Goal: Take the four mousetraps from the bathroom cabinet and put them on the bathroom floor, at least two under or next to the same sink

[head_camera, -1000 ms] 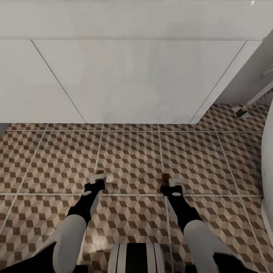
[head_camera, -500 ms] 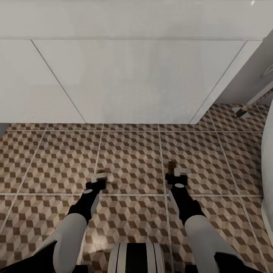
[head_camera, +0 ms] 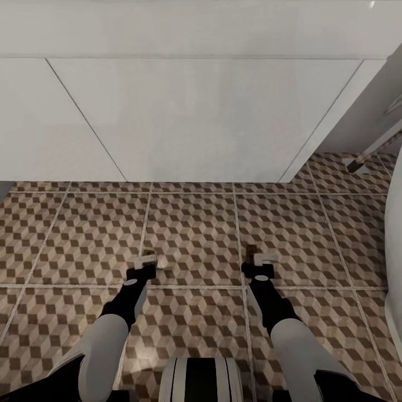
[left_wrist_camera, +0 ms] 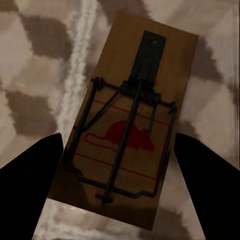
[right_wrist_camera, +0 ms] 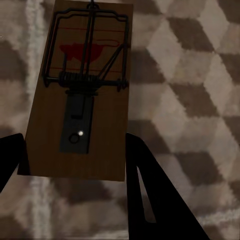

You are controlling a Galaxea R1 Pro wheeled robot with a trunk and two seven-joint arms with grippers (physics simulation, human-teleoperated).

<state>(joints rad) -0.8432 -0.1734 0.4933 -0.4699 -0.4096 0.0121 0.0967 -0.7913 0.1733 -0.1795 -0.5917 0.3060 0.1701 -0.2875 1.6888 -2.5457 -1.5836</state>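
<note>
I am holding two mousetraps low over the patterned bathroom floor [head_camera: 195, 223], in front of the sink's white vanity [head_camera: 195, 123]. My left gripper [head_camera: 147, 262] is shut on one tan mousetrap [head_camera: 148, 257]. The left wrist view shows that mousetrap [left_wrist_camera: 125, 125], with its wire spring and red mouse mark, between the two dark fingers of the gripper [left_wrist_camera: 117, 140]. My right gripper [head_camera: 257, 260] is shut on the other mousetrap [head_camera: 252, 250]. In the right wrist view its board [right_wrist_camera: 80, 95] sits between the fingers of the gripper [right_wrist_camera: 75, 137], just above the tiles. The cabinet is in view.
The vanity front runs across the whole far side. A white curved fixture [head_camera: 394, 234] bounds the right edge. A thin slanted rod with a dark foot [head_camera: 357, 163] stands at the vanity's right corner. My own base [head_camera: 201, 379] is at the bottom.
My right gripper carried its mousetrap forward toward the vanity and slightly right, then eased back a little. The left gripper and its mousetrap have hardly moved.
</note>
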